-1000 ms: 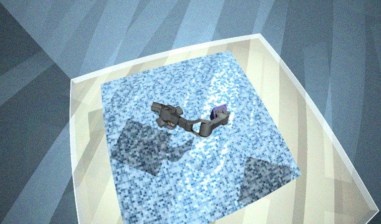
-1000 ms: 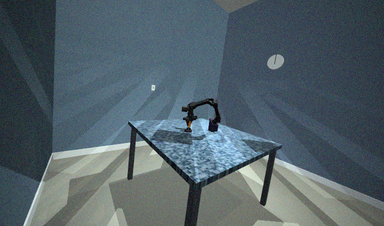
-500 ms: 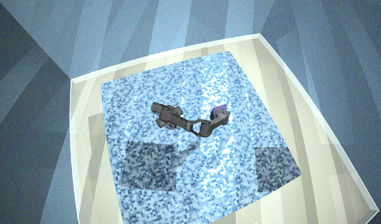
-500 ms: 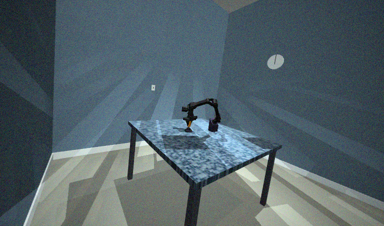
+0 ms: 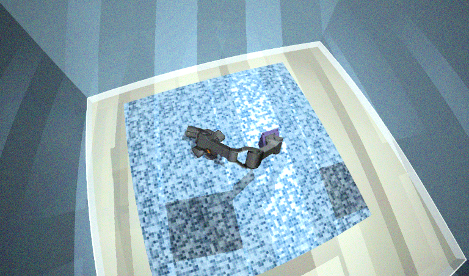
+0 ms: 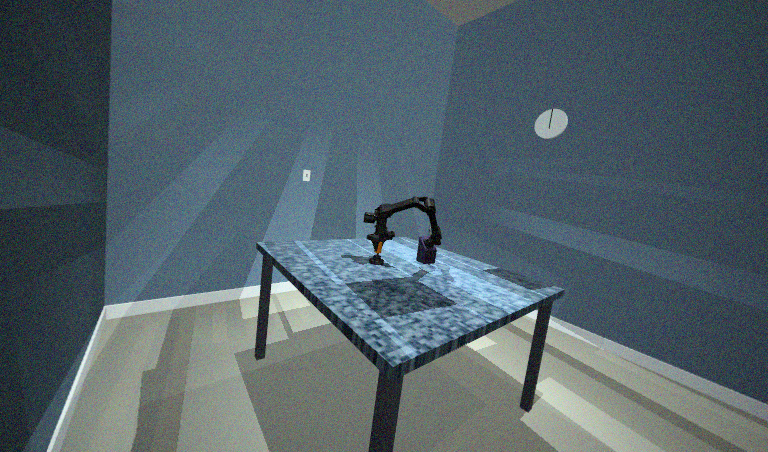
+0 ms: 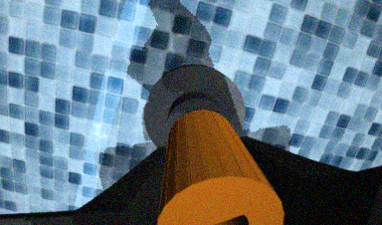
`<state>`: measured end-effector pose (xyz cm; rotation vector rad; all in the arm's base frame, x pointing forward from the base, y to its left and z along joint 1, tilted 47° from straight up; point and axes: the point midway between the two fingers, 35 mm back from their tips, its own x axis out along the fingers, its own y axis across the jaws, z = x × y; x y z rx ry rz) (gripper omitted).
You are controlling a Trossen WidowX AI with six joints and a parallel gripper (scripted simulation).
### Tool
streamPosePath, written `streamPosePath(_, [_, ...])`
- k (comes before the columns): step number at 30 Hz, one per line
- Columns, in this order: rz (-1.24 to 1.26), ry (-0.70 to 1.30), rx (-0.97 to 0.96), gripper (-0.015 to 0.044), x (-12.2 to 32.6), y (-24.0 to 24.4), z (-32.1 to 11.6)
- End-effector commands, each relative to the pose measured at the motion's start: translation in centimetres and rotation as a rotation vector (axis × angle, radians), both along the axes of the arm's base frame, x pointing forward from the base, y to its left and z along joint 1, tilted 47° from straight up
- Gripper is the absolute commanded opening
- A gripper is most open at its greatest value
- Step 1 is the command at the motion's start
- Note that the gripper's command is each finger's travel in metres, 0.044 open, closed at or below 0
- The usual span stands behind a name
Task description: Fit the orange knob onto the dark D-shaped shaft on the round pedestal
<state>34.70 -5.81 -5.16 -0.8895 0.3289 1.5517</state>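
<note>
Hand [image 6: 378, 242] clamped on knob [image 5: 208, 151] [image 6: 379, 247] [image 7: 214, 155], over pedestal [image 6: 376, 260] [image 7: 159, 106], toward twelve o'clock in wrist view. Seating unclear. Suggest light downward pressure, slow twist until flats match, push straight down, release.

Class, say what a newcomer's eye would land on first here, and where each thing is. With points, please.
First, the bright orange knob [image 5: 208, 151] [image 6: 379, 248] [image 7: 214, 145], held in the dark arm's fingers above the round pedestal [image 6: 376, 260] [image 7: 161, 98]. Next, the speckled blue table [image 5: 193, 100] [image 6: 396, 339] beneath them. Then the pale round clock [image 6: 557, 123], high on the right-hand wall.
</note>
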Motion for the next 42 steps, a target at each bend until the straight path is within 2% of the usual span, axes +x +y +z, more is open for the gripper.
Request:
streamPosePath(1, [0.074, -0.08, -0.005, 0.0, 0.03, -0.15, -0.04])
streamPosePath(36, [0.103, -0.109, -0.008, 0.0, 0.06, -0.12, 0.09])
streamPosePath(42, [0.22, -0.23, -0.017, 0.0, 0.04, -0.16, -0.03])
